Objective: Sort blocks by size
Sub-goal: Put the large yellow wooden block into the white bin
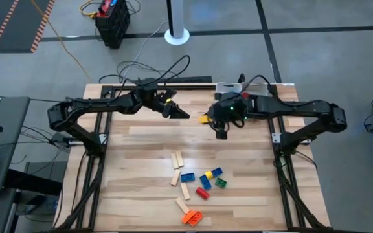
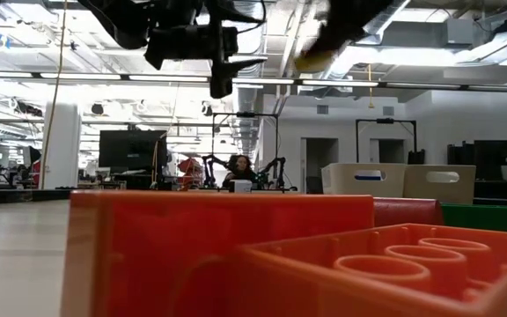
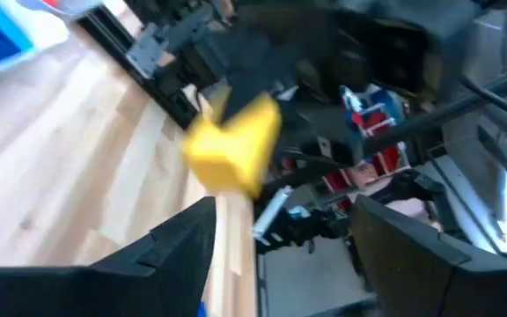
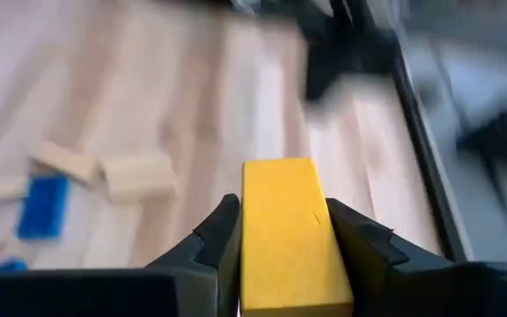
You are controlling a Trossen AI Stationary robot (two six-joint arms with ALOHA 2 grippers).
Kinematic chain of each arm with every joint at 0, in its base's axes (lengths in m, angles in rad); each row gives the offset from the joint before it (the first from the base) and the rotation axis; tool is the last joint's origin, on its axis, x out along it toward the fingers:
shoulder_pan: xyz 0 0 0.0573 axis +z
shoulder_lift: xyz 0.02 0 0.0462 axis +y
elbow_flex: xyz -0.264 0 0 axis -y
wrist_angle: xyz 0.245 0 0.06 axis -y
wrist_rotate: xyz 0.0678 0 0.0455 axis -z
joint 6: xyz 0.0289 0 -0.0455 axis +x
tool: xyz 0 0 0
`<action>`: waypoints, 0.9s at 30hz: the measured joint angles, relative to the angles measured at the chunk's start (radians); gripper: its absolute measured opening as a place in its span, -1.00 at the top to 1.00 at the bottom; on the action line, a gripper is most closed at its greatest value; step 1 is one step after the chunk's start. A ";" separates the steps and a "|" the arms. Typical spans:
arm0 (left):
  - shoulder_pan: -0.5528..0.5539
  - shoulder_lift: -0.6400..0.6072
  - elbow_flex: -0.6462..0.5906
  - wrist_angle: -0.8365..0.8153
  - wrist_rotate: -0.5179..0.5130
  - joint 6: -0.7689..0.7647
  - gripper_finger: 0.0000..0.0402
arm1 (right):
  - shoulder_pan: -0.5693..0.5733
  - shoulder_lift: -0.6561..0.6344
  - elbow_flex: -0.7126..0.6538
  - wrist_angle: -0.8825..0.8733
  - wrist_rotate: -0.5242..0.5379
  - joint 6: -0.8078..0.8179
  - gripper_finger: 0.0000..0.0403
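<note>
Right pincer [image 4: 282,233], raised over the far counter [image 1: 141,149], grips a yellow block [image 4: 282,220]. Left pincer [image 3: 280,233] stands wide beside it, holding nothing. Other blocks [image 1: 199,184] lie nearer.

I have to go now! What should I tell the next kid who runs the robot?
Right gripper: shut on a yellow block, held in the air over the back of the table.
Left gripper: open and empty, just beside it.
Other blocks: a loose bunch of coloured bricks and pale wooden bars at the front middle of the table, mixed together.
Done: some blocks are already in the bins at the back right.
Left: put the yellow block down, then sort the bunch by size.
</note>
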State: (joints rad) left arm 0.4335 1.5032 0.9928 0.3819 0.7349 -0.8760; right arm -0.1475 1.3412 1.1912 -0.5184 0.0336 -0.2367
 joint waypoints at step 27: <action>0.005 0.000 0.000 -0.267 -0.493 0.411 -0.27 | -0.415 0.177 -0.069 -0.241 0.102 0.354 0.69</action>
State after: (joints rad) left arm 0.4389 1.5036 0.9928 0.1154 0.2417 -0.4652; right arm -0.5627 1.5179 1.1225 -0.7589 0.1352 0.1176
